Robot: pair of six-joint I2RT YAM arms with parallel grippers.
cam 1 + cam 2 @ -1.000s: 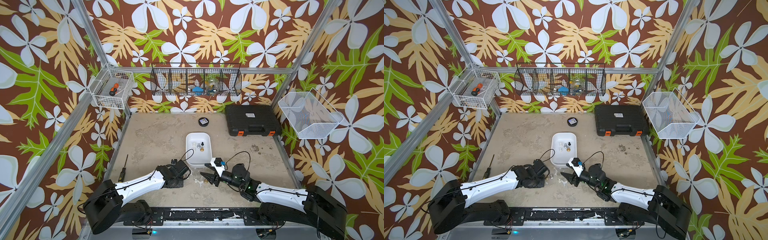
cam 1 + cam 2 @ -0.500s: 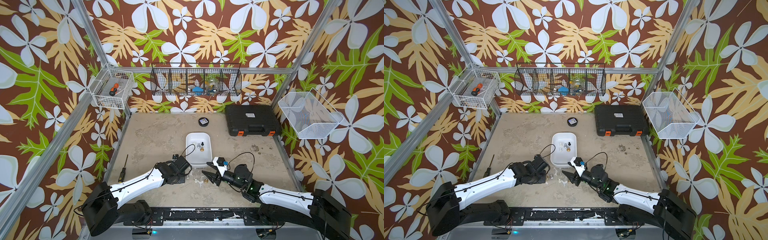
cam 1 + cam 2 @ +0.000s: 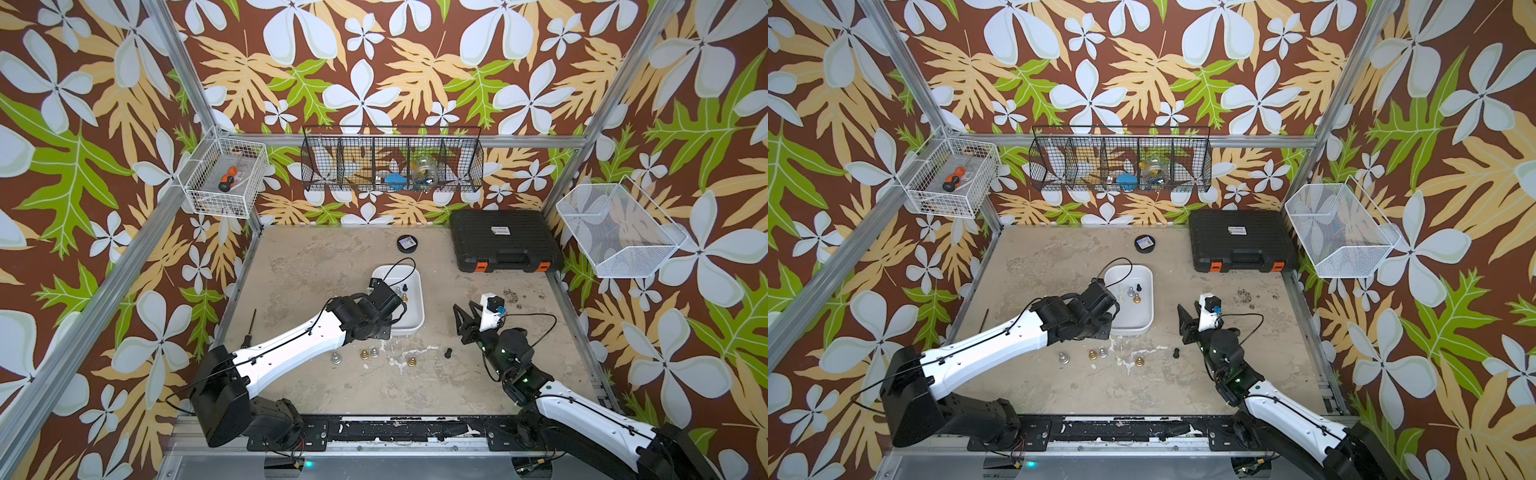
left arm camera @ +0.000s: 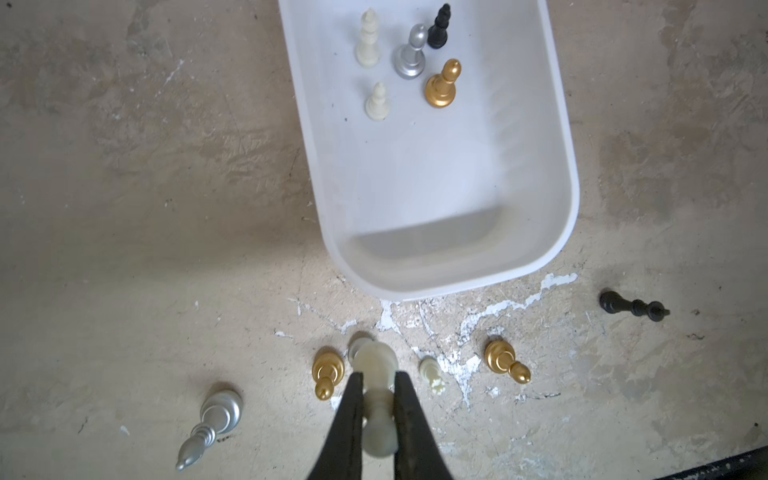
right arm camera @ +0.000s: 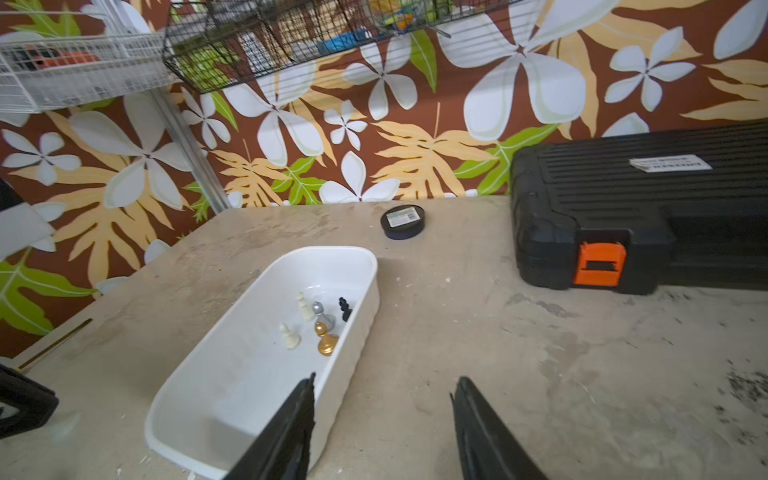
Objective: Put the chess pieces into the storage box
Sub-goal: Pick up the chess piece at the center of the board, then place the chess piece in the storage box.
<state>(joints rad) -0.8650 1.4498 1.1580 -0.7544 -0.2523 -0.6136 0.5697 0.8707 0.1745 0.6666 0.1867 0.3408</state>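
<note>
Loose pieces: six on the table (image 3: 311,266), in a row at 6 o'clock from the box (image 3: 419,307). They are a silver piece (image 4: 212,419), a gold piece (image 4: 328,372), a small cream piece (image 4: 432,374), a second gold piece (image 4: 505,361), a black piece (image 4: 633,307), and a greyish piece mostly hidden behind the held one.
Left gripper (image 4: 377,380): clamped on the stem of the held cream piece (image 4: 374,359), over that row.
Right gripper (image 3: 462,309): at 3 o'clock from the box, near it but apart. Its jaws stand about halfway apart with nothing between them.
Boxed pieces: five, at the box's 12 o'clock end. They are the boxed short cream (image 4: 377,104), boxed gold (image 4: 442,85), boxed silver (image 4: 411,54), boxed tall cream (image 4: 368,41) and boxed black (image 4: 439,29).
Puck (image 3: 406,243): one, black, at 12 o'clock from the box and apart from it.
Case (image 3: 503,241): one, black, at 2 o'clock.
</note>
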